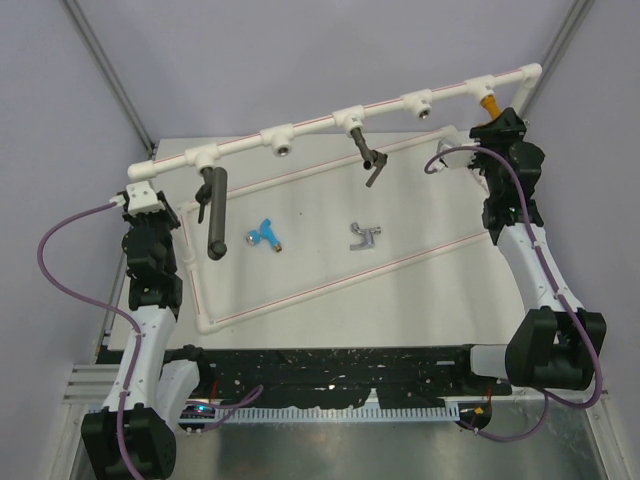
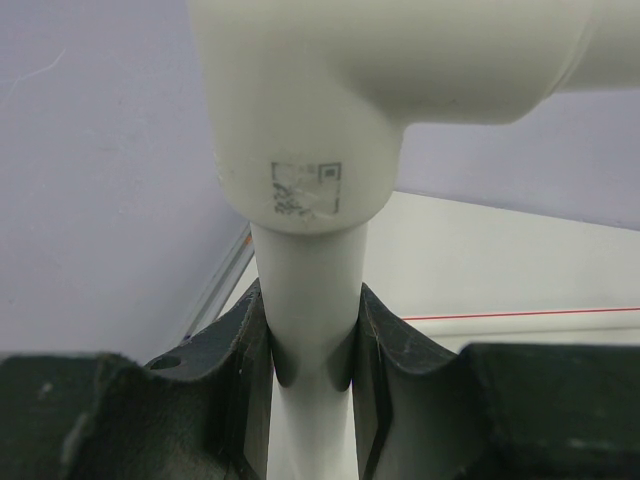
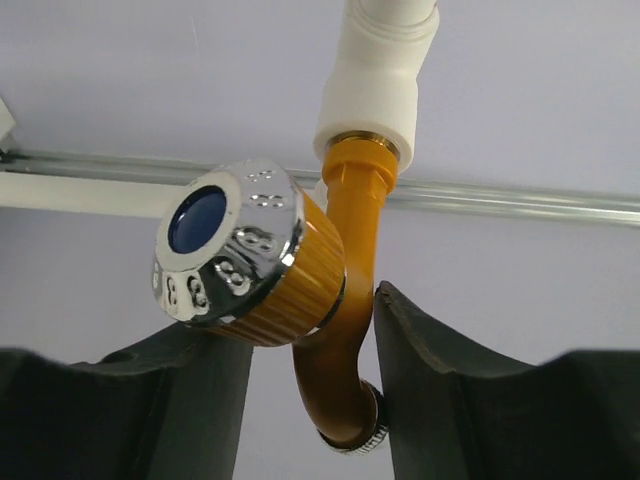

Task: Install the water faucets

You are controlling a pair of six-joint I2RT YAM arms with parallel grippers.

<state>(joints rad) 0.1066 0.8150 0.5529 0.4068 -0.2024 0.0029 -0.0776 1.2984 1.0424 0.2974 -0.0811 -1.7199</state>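
Note:
The orange-gold faucet [image 1: 489,104] hangs from the rightmost socket [image 3: 375,80] of the white pipe [image 1: 340,115], its threaded end in the socket; it fills the right wrist view [image 3: 345,300], chrome knob [image 3: 230,250] to the left. My right gripper [image 1: 497,125] [image 3: 312,400] is closing round it: the right finger touches the spout, the knob rests on the left finger. The bright blue faucet [image 1: 265,234] and silver-grey faucet [image 1: 365,236] lie loose on the table. My left gripper [image 1: 150,203] [image 2: 312,365] is shut on the white pipe's upright [image 2: 310,320] under the left corner elbow [image 2: 300,100].
A long dark grey cylinder [image 1: 214,215] hangs from the leftmost socket. A dark grey lever piece [image 1: 366,155] hangs from a middle socket. Two sockets [image 1: 283,150] [image 1: 424,110] stand open. The pipe frame's lower bars [image 1: 330,285] cross the table.

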